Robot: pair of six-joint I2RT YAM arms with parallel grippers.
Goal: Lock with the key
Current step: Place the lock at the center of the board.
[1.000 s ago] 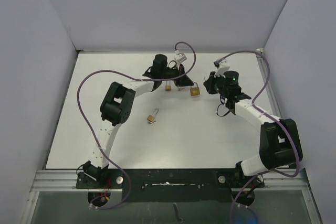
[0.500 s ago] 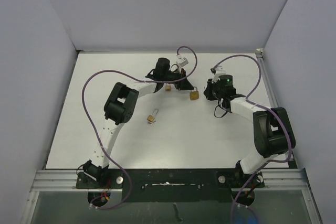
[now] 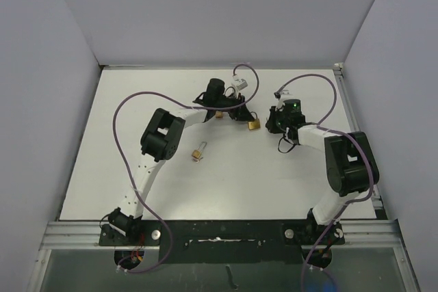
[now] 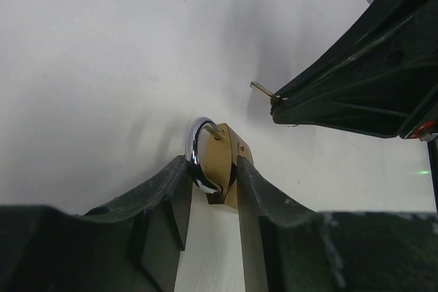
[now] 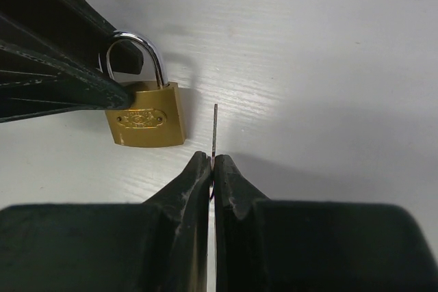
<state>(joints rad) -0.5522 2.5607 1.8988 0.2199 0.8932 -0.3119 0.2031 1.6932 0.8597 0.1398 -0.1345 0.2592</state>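
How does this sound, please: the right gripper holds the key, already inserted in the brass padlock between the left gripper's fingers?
Not quite: the right wrist view shows the key beside the brass padlock, not inserted. The right gripper does hold the key, and the padlock lies between the fingers of the left gripper.
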